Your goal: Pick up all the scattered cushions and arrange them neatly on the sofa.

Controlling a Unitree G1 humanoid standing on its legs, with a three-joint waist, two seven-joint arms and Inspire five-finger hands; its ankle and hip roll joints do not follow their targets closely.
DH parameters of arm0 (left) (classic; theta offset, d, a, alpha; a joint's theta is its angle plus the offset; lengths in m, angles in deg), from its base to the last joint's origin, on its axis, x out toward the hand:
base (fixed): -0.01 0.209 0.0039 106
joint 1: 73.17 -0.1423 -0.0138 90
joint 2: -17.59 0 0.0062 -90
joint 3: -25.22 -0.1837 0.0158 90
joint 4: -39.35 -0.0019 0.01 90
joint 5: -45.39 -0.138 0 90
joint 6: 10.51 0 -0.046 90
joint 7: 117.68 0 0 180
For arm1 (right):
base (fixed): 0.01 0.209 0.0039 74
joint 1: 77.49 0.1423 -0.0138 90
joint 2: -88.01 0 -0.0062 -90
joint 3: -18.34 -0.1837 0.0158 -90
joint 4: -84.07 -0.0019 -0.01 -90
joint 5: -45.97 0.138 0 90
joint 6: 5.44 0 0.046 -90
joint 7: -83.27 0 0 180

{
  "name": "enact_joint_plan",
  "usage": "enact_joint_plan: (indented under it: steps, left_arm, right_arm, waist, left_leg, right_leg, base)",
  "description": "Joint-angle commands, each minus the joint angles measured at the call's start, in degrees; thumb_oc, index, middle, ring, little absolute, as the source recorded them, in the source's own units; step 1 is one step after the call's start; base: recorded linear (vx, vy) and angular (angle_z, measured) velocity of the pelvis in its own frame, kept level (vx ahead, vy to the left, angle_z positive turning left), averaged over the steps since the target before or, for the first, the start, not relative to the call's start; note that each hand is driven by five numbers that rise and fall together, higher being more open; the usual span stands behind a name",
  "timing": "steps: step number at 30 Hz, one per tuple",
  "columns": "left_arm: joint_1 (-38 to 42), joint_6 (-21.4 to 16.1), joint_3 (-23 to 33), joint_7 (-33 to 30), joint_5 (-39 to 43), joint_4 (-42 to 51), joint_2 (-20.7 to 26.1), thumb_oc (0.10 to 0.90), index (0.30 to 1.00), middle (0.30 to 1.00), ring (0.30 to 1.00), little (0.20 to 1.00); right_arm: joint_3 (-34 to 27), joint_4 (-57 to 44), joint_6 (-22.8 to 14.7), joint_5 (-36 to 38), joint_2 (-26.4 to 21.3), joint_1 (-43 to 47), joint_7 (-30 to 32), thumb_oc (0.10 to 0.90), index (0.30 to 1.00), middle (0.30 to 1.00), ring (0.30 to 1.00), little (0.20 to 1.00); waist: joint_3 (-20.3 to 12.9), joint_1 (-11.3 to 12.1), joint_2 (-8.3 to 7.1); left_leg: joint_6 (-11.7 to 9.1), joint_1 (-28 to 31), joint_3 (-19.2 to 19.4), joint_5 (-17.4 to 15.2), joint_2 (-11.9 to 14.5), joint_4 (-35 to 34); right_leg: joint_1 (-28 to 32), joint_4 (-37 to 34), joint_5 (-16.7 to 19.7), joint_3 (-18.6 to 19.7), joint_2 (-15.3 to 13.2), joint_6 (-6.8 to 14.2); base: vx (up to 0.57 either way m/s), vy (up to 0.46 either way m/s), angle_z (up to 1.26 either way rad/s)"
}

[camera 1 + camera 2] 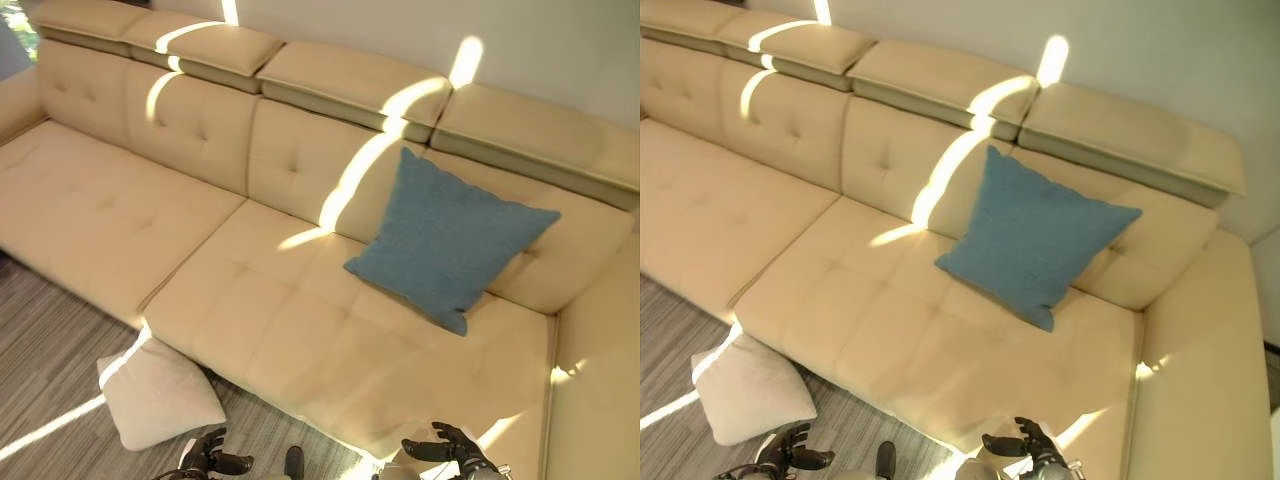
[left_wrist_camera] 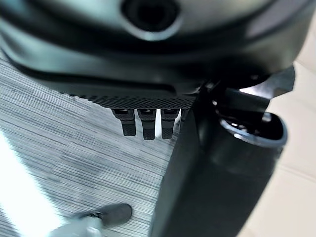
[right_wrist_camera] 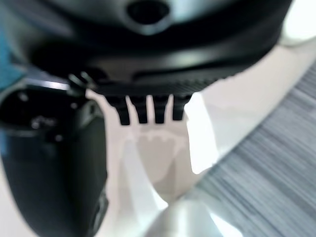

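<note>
My left hand [image 1: 212,455] is low over the striped floor [image 1: 50,340], fingers loosely spread, thumb out, nothing in it and touching nothing. The white cushion [image 1: 155,392] lies on the floor just ahead of it and slightly to its outer side, close but apart, its far corner tucked against the front edge of the sofa [image 1: 250,300]. My right hand [image 1: 450,447] hangs relaxed and unclenched too, empty, over the near edge of the sofa seat. In the right wrist view its fingers [image 3: 143,111] hang straight above the beige seat, no contact. The blue cushion [image 1: 445,240] is well ahead of the right hand, leaning tilted against the sofa backrest, lower corner on the seat.
</note>
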Motion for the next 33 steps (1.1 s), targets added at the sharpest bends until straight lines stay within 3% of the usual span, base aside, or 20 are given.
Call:
enact_joint_plan:
  steps: [1, 7, 13, 14, 16, 19, 22, 24, 25, 27, 29, 32, 33]
  left_arm:
    - [1.2, -0.5, 0.4, -0.8, -1.0, -0.2, 0.1, 0.8, 0.9, 0.9, 0.9, 0.9]
    - [1.3, -0.5, -0.2, -1.2, -0.2, -0.3, -1.2, 0.8, 0.9, 0.9, 0.9, 0.9]
    - [3.7, -0.9, -2.8, -1.4, 0.3, 2.1, -1.9, 0.8, 0.9, 0.9, 0.9, 0.9]
    - [4.7, -1.1, -3.7, -1.8, 1.1, 2.8, -2.3, 0.8, 0.9, 0.9, 0.9, 0.9]
    - [4.8, -1.1, -3.8, -2.0, 1.3, 3.0, -2.3, 0.8, 0.9, 0.9, 0.9, 0.9]
    - [4.0, -1.0, -3.2, -1.8, 1.2, 2.3, -2.6, 0.8, 0.9, 0.9, 0.9, 0.9]
    - [3.6, -0.9, -3.0, -1.8, 0.9, 1.8, -2.7, 0.8, 0.9, 0.9, 0.9, 0.9]
    - [3.6, -0.9, -2.7, -1.3, 0.7, 1.7, -2.7, 0.8, 0.9, 0.9, 0.9, 0.9]
    - [3.6, -0.8, -2.9, -1.2, 0.2, 1.8, -2.7, 0.8, 0.9, 0.9, 0.9, 0.9]
    - [3.5, -0.7, -2.8, -1.3, -0.1, 1.6, -2.6, 0.8, 0.9, 0.9, 0.9, 0.9]
    - [3.7, -0.6, -2.4, -1.4, 0.3, 1.2, -2.0, 0.8, 0.9, 0.9, 0.9, 0.9]
    - [3.5, -0.5, -1.3, -1.6, 0.9, 0.9, -1.2, 0.8, 0.9, 0.9, 0.9, 0.9]
    - [3.3, -0.5, -0.5, -1.8, 0.6, 0.1, -0.4, 0.8, 0.9, 0.9, 0.9, 0.9]
  right_arm:
    - [0.6, -3.8, -1.5, 0.8, -1.9, 1.5, 0.8, 0.8, 0.9, 0.9, 0.9, 0.9]
    - [2.0, -4.7, -1.6, 1.0, -2.5, 2.1, 1.3, 0.8, 0.9, 0.9, 0.9, 0.9]
    - [2.0, -4.6, -1.7, 1.8, -3.6, 2.7, 2.3, 0.8, 0.9, 0.9, 0.9, 0.9]
    - [2.5, -4.0, -1.4, 1.6, -4.0, 3.4, 2.8, 0.8, 0.9, 0.9, 0.9, 0.9]
    - [2.5, -3.7, -1.2, 1.5, -4.0, 3.6, 2.9, 0.8, 0.9, 0.9, 0.9, 0.9]
    - [2.1, -2.9, -1.1, 1.3, -3.6, 3.1, 2.8, 0.8, 0.9, 0.9, 0.9, 0.9]
    - [1.4, -2.5, -1.1, 1.2, -3.6, 2.5, 2.5, 0.8, 0.9, 0.9, 0.9, 0.9]
    - [0.4, -1.6, -0.9, 1.3, -3.2, 1.7, 2.2, 0.8, 0.9, 0.9, 0.9, 0.9]
    - [0.3, -1.1, -0.7, 0.8, -3.0, 1.6, 2.3, 0.8, 0.9, 0.9, 0.9, 0.9]
    - [0.4, -0.7, -0.6, 0.7, -2.7, 1.9, 2.3, 0.8, 0.9, 0.9, 0.9, 0.9]
    - [1.5, -0.4, -0.3, -0.1, -2.1, 2.6, 2.5, 0.8, 0.9, 0.9, 0.9, 0.9]
    - [2.3, -1.1, -0.2, -0.6, -1.8, 3.3, 2.4, 0.8, 0.9, 0.9, 0.9, 0.9]
    - [2.6, -1.9, -0.1, -0.9, -1.3, 3.8, 2.4, 0.8, 0.9, 0.9, 0.9, 0.9]
  waist:
    - [-4.2, 1.7, -1.94]
    - [-4.9, 2.1, -1.78]
    - [-2.0, 1.8, -1.22]
    - [-0.3, 1.8, -1.52]
    - [-0.1, 1.6, -1.79]
    - [-0.3, 0.6, -3.13]
    - [-0.8, -0.1, -3.23]
    - [-2.1, -1.4, -2.54]
    - [-2.3, -1.4, -2.1]
    - [-2.1, -1.6, -2.73]
    - [-1.5, -0.6, -3.37]
    - [-0.8, 0.3, -3.65]
    - [0.1, 0.8, -3.77]
  left_leg:
    - [-2.1, -2.7, -0.8, -5.5, -1.6, 2.4]
    - [-3.9, -4.1, -0.2, -1.9, 0.1, -0.2]
    - [-6.2, -9.2, -0.9, 1.6, 1.1, 1.2]
    - [-6.3, -11.8, 0.4, 1.4, 0.8, 4.5]
    - [-6.2, -12.5, 1.4, 0.4, 0.8, 6.8]
    - [-5.1, -9.8, 4.6, -7.3, 0.3, 14.8]
    - [-4.9, -7.6, 7.4, -9.6, 1.4, 16.3]
    - [-5.8, -1.7, 12.5, -12.6, 4.5, 13.7]
    - [-5.8, -0.2, 12.5, -12.2, 4.0, 9.8]
    - [-5.2, -0.5, 12.2, -10.5, 2.8, 8.1]
    - [-4.7, -0.2, 8.9, -9.7, 1.3, 5.2]
    - [-3.8, -0.2, 7.4, -8.9, 0.6, 3.1]
    - [-3.4, -0.2, 5.8, -8.0, 0.4, 2.0]
  right_leg:
    - [6.7, -12.9, 3.4, -1.8, 4.0, -2.0]
    - [9.2, -22.0, 3.6, -1.4, 5.9, -3.0]
    - [9.4, -25.2, 4.1, -3.3, 7.2, -4.1]
    - [8.6, -25.2, 4.9, -4.6, 6.7, -4.6]
    - [8.0, -25.2, 5.4, -5.3, 6.2, -4.7]
    - [7.1, -24.9, 6.4, -8.5, 3.9, -4.9]
    - [7.0, -25.0, 6.1, -11.0, 3.1, -5.1]
    - [7.4, -25.1, 5.3, -15.0, 3.0, -4.5]
    - [7.0, -25.0, 6.1, -16.6, 3.0, -4.0]
    - [6.2, -24.8, 7.6, -17.6, 2.0, -4.1]
    - [5.4, -23.7, 8.6, -18.2, 1.7, -3.6]
    - [3.7, -20.6, 7.9, -18.2, 1.1, -3.4]
    - [2.0, -17.6, 7.4, -16.6, 0.5, -2.7]
  base:
    - [-0.07, -0.096, 0.19]
    - [-0.14, -0.162, -0.02]
    - [-0.21, -0.096, 0.41]
    - [-0.21, -0.043, 0.64]
    - [-0.23, -0.05, 0.62]
    - [-0.19, -0.034, 0.21]
    - [-0.07, 0.001, 0.97]
    - [0.03, 0.062, 1.33]
    - [0.04, 0.138, 1.35]
    - [-0.11, 0.114, 1.11]
    - [-0.14, 0.136, 0.69]
    - [-0.12, 0.102, 0.34]
    - [-0.11, 0.06, 0.25]
